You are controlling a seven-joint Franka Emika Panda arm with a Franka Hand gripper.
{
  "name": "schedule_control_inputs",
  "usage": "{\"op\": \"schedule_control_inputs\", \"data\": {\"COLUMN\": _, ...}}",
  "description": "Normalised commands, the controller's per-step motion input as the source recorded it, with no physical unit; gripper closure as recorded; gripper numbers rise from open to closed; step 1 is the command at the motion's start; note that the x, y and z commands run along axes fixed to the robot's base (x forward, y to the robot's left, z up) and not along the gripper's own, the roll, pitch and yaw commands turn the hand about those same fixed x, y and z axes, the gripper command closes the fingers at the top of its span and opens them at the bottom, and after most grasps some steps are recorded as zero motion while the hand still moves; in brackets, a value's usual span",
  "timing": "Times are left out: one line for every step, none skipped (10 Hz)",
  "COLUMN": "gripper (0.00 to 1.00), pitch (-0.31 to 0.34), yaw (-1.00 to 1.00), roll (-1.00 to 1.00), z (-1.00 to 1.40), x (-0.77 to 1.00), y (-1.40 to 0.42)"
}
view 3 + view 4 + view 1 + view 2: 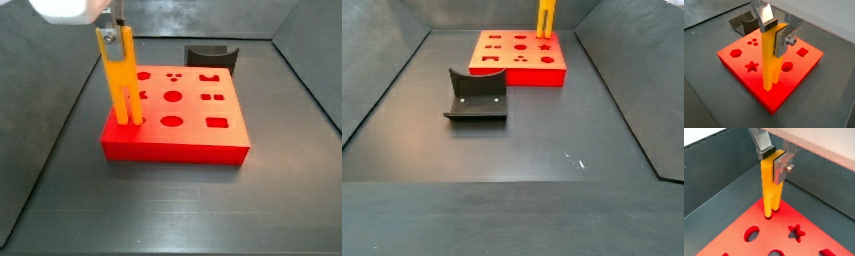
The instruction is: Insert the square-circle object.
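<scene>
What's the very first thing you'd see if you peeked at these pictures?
The bright red block with shaped holes jumps out first, sitting on the dark grey floor. Next is the tall square-circle object, an orange-yellow bar standing upright at one corner of the block with its prongs down. The end effector grips its top end. A dark fixture stands on the floor apart from the block.

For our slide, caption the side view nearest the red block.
End effector holds the square-circle object upright, prongs down at the red block near one corner.
</scene>
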Motion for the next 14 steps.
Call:
{"op": "schedule_control_inputs", "data": {"gripper": 1.0, "pitch": 0.0, "yaw": 0.0, "roll": 0.1, "z": -0.32, "x": 0.13, "y": 0.06}}
{"op": "schedule_control_inputs", "data": {"gripper": 1.0, "pitch": 0.0, "yaw": 0.0, "roll": 0.1, "z": -0.26, "x": 0.0, "y": 0.03}}
{"op": "schedule_control_inputs", "data": {"gripper": 1.0, "pitch": 0.0, "yaw": 0.0, "roll": 0.09, "z": -0.24, "x": 0.0, "y": 0.0}}
{"op": "schedule_control_inputs", "data": {"gripper": 1.0, "pitch": 0.0, "yaw": 0.0, "roll": 0.09, "z": -0.29, "x": 0.0, "y": -0.02}}
{"op": "schedule_control_inputs", "data": {"gripper": 1.0, "pitch": -0.03, "yaw": 0.0, "roll": 0.0, "z": -0.29, "x": -0.17, "y": 0.0}}
{"op": "schedule_control_inputs", "data": {"gripper": 1.0, "pitch": -0.043, "yaw": 0.0, "roll": 0.0, "z": -0.25, "x": -0.15, "y": 0.0}}
{"op": "schedule_control_inputs", "data": {"gripper": 1.0, "pitch": -0.039, "yaw": 0.0, "roll": 0.0, "z": -0.23, "x": 0.0, "y": -0.02}}
{"op": "schedule_control_inputs", "data": {"gripper": 1.0, "pitch": -0.011, "yaw": 0.0, "roll": 0.0, "z": -0.23, "x": 0.02, "y": -0.04}}
{"op": "schedule_control_inputs", "data": {"gripper": 1.0, "pitch": 0.0, "yaw": 0.0, "roll": 0.0, "z": 0.0, "x": 0.04, "y": 0.0}}
{"op": "schedule_control_inputs", "data": {"gripper": 1.0, "pitch": 0.0, "yaw": 0.0, "roll": 0.06, "z": -0.45, "x": 0.19, "y": -0.05}}
{"op": "schedule_control_inputs", "data": {"gripper": 1.0, "pitch": 0.087, "yaw": 0.0, "roll": 0.23, "z": -0.77, "x": 0.38, "y": -0.11}}
{"op": "schedule_control_inputs", "data": {"gripper": 1.0, "pitch": 0.04, "yaw": 0.0, "roll": 0.22, "z": -0.81, "x": 0.45, "y": -0.13}}
{"op": "schedule_control_inputs", "data": {"gripper": 1.0, "pitch": 0.009, "yaw": 0.0, "roll": 0.22, "z": -0.83, "x": 0.46, "y": -0.13}}
{"op": "schedule_control_inputs", "data": {"gripper": 1.0, "pitch": 0.04, "yaw": 0.0, "roll": 0.19, "z": -0.87, "x": 0.34, "y": -0.22}}
